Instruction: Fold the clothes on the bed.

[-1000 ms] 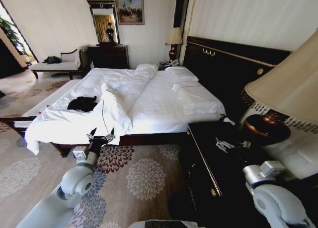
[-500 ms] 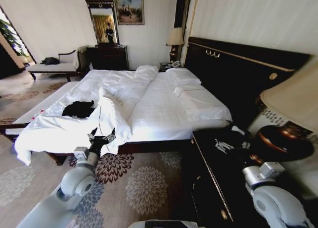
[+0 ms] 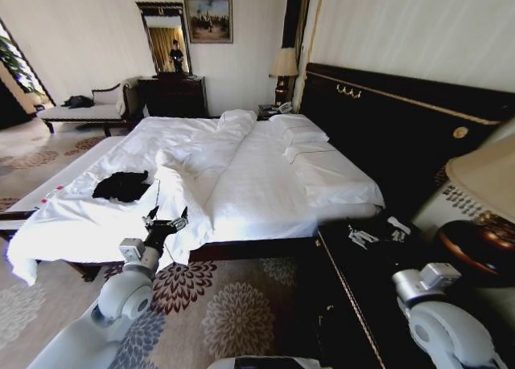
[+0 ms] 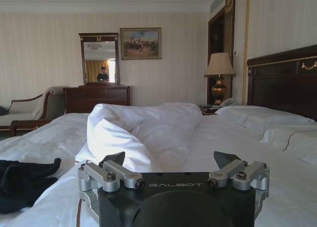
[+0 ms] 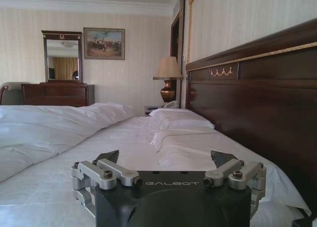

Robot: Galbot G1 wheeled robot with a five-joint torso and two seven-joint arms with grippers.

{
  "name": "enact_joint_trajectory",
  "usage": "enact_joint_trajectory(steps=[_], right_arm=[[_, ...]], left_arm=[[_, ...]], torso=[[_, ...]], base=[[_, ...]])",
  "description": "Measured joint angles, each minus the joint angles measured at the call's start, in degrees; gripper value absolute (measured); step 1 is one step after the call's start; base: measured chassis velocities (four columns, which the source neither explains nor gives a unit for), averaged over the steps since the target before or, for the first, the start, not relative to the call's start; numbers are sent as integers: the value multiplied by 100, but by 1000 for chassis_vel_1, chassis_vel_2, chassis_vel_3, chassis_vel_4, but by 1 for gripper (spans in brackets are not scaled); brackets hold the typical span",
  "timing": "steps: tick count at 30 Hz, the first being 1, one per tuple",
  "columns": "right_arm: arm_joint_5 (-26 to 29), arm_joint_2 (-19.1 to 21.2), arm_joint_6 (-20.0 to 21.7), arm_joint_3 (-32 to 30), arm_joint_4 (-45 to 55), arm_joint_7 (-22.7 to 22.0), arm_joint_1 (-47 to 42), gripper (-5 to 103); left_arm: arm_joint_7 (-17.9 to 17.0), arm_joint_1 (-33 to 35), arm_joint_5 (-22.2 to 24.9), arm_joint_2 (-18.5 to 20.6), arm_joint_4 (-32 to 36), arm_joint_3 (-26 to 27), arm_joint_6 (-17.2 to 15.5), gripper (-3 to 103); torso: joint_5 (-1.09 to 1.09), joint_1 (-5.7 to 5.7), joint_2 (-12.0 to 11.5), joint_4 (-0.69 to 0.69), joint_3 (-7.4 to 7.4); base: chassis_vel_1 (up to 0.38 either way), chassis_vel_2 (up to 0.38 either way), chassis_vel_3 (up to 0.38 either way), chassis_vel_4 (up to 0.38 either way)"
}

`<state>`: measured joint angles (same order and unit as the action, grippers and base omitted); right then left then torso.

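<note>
The clothes, a crumpled black T-shirt, lie on the near left part of the bed, beside a bunched fold of white duvet. My left gripper is open and held in the air in front of the bed's edge, short of the clothes. In the left wrist view the open left gripper faces the duvet fold, with the clothes off to one side. My right gripper is open with nothing between its fingers, facing the pillows and headboard. The right arm is at the lower right.
A dark nightstand with small items and a lamp stands close on the right. A pale bench runs along the bed's left side. A chaise longue and a dresser stand against the far wall. Floral carpet lies in front.
The whole head view has shifted, so the camera has moved: bed and clothes sit further left and lower, the lamp further right. Both arms hold the same pose.
</note>
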<state>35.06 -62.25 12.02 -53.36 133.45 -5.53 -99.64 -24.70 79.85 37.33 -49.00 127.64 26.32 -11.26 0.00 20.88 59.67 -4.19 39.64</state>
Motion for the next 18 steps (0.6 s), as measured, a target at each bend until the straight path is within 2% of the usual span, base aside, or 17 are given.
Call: enact_joint_trajectory(steps=[18], right_arm=[[-10,-39,62,35,-2,-12,-22,100]], left_arm=[[2,-43,6,45,28,-11,0,100]], torso=[[-1,1,0,0,1]], base=[[-122,157,132,-150]])
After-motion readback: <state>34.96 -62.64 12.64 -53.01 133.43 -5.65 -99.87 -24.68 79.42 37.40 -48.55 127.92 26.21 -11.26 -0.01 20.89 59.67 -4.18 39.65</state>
